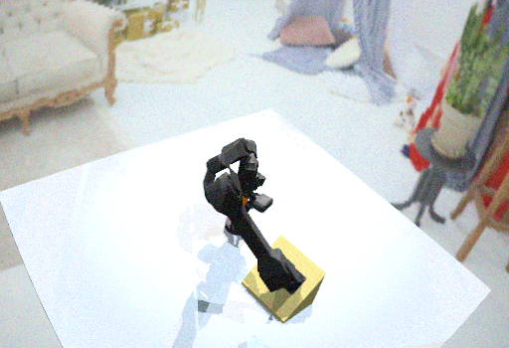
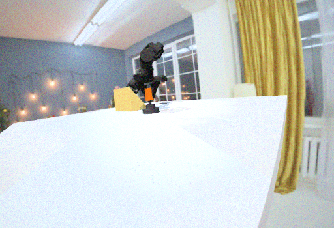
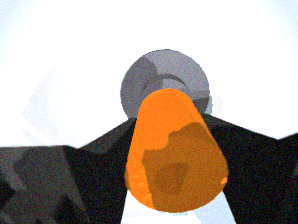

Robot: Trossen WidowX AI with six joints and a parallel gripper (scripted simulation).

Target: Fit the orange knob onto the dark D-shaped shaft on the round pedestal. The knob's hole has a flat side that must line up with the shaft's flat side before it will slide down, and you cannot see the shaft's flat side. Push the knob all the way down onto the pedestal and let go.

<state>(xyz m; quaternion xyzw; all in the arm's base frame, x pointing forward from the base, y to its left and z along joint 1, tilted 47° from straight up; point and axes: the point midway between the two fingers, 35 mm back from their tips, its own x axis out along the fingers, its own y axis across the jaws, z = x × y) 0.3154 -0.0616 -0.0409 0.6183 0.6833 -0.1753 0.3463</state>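
Observation:
The orange knob [image 1: 245, 200] [image 2: 149, 94] [image 3: 167, 117] is upright between the fingers of my gripper [image 1: 247, 202] [image 2: 149, 92] [image 3: 168, 122], which is shut on it. The dark round pedestal [image 2: 151, 111] [image 3: 134, 86] stands on the table below the knob; in the top view the arm partly covers it. In the exterior view a short stretch of dark shaft [image 2: 150, 103] shows between the knob's lower end and the pedestal, so the knob is above the pedestal, in line with the shaft. Whether the shaft's tip is inside the hole cannot be seen. The flat sides are hidden.
A yellow block [image 1: 310, 269] [image 2: 126, 99] with a sloping side is on the white table [image 1: 124, 190] [image 2: 147, 160], near the arm's base. In the top view the arm's base end overlaps the block. The pedestal is beside the block in the exterior view.

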